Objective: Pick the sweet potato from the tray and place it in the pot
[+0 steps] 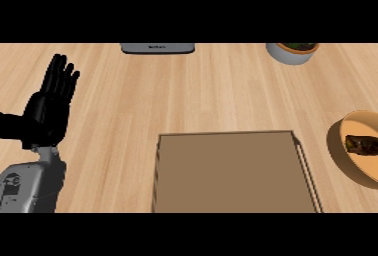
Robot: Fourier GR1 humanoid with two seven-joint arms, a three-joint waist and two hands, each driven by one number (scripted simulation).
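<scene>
Left hand: the left hand (46, 112) shows at the view's left edge, fingers straight and pointing up, holding nothing; it rests there, apart from every object.
Left forearm: the grey forearm (29, 186) comes up from the lower left and is cut off by the view's lower edge.
Right hand: it shows nowhere in the head view, so its fingers cannot be described.
Tray: the brown tray (232, 172) lies on the counter at lower centre; its near end is cut off at the bottom of the view. A thin raised rim shows along its far and right sides. The visible floor of the tray is bare.
Sweet potato: a dark, lumpy piece (362, 145), taken to be the sweet potato, lies inside the pot, not on the tray; its right end runs out of view and its surface is too dark to read well.
Pot: the tan round pot (341, 150) sits just right of the tray, and only its left part shows, the rest cut off by the right edge.
Counter: light wooden counter (184, 95).
Far edge: a grey flat object (158, 48), only partly in view, cannot be identified.
Far right: a pale planter (289, 56) with dark greenery, its top cut off.
</scene>
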